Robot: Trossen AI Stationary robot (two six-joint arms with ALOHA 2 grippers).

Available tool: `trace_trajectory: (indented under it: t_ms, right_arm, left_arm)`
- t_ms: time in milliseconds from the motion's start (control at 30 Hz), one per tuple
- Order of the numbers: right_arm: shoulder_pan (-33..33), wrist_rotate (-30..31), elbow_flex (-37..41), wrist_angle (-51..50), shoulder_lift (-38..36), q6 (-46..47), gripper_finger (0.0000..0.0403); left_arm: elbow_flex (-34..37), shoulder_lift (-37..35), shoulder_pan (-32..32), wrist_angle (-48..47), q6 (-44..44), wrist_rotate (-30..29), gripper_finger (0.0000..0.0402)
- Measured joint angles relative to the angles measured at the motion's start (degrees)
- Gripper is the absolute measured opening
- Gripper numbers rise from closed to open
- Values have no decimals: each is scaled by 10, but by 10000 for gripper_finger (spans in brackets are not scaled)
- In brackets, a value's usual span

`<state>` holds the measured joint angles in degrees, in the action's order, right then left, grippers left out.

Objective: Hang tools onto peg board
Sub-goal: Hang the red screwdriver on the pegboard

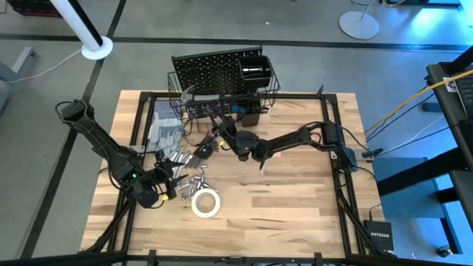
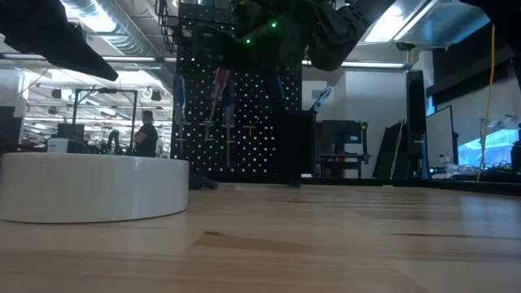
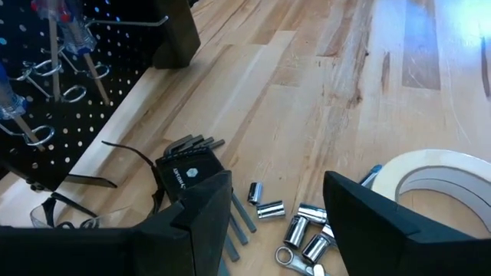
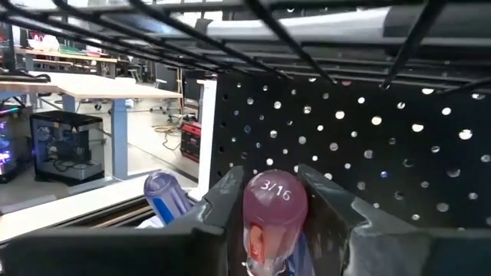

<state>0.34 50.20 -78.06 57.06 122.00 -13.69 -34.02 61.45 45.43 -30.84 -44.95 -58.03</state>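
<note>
From above, I see my right gripper (image 1: 219, 131) at the peg board (image 1: 211, 70) and my left gripper (image 1: 171, 185) partly open over loose sockets (image 3: 295, 222) near the tape roll (image 1: 206, 203) (low on the surface). Right wrist: it pinches a red-handled screwdriver (image 4: 275, 215).

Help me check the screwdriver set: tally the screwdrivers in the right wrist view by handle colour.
Red-handled screwdriver, between the fingers of the right gripper: 1
Blue-handled screwdrivers, beside it: 2
Total: 3
</note>
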Motion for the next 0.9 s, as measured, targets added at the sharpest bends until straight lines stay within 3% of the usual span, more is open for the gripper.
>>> trace_trajectory:
  t_ms: [567,900]
  right_arm:
    - [1,-2,-1,-34,-19,24,102]
    - [1,4,-119,-286,-20,68,102]
  left_arm:
    - [0,0,0,0,-13,0,196]
    - [0,0,0,0,-16,0,196]
